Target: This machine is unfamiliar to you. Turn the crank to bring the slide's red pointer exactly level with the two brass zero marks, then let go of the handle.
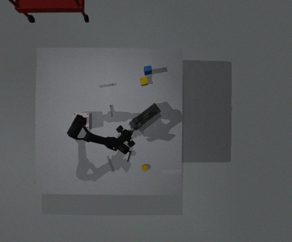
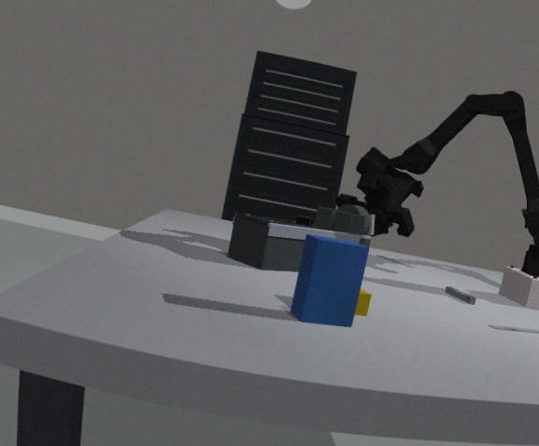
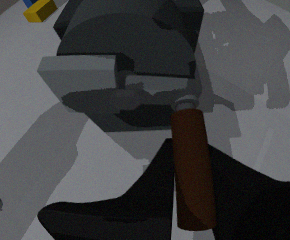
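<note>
The dark grey machine (image 1: 151,111) (image 2: 286,254) (image 3: 130,37) stands on the table, its rounded crank end toward the arm. My gripper (image 1: 131,132) (image 3: 180,143) is shut on the brown-orange crank handle (image 3: 194,155), which sticks out from a small pale collar at the crank end. A finger lies on each side of the handle. Small orange-red detail (image 1: 146,115) (image 2: 304,220) shows on the machine's top. It is too small to tell the pointer from the zero marks, and the slide's top is out of the wrist view.
A blue block (image 1: 147,69) (image 2: 332,282) and a yellow block (image 1: 143,80) (image 2: 363,303) (image 3: 41,12) stand beyond the machine. A yellow round piece (image 1: 144,167) and thin bars (image 1: 107,84) (image 1: 111,110) lie on the table. A dark cabinet (image 2: 294,163) stands behind.
</note>
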`<state>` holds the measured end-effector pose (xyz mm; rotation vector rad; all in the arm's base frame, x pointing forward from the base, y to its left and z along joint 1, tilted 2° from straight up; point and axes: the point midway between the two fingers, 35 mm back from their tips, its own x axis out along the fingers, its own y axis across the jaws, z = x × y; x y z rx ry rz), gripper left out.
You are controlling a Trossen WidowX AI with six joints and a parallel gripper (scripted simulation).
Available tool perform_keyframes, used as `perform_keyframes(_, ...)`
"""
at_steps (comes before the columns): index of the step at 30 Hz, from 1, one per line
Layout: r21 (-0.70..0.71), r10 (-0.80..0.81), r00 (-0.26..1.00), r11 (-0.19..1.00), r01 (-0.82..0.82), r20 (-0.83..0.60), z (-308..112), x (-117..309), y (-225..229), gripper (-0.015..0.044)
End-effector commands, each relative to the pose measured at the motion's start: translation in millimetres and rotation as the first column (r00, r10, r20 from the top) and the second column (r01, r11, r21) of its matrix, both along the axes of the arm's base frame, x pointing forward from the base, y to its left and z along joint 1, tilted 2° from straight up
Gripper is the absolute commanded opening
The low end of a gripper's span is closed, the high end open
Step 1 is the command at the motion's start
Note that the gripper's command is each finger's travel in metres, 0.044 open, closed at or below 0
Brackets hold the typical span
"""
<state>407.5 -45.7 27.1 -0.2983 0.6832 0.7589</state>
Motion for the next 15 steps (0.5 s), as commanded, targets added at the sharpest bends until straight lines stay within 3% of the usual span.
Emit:
perform_keyframes(1, -0.003, -0.002, 1.0, 1.0, 0.002, -0.014, -9.6, -0.7, 1.7, 0.0)
perform_keyframes(15, -0.003, -0.002, 1.0, 1.0, 0.002, -0.014, -14.6, -2.7, 4.1, 0.0)
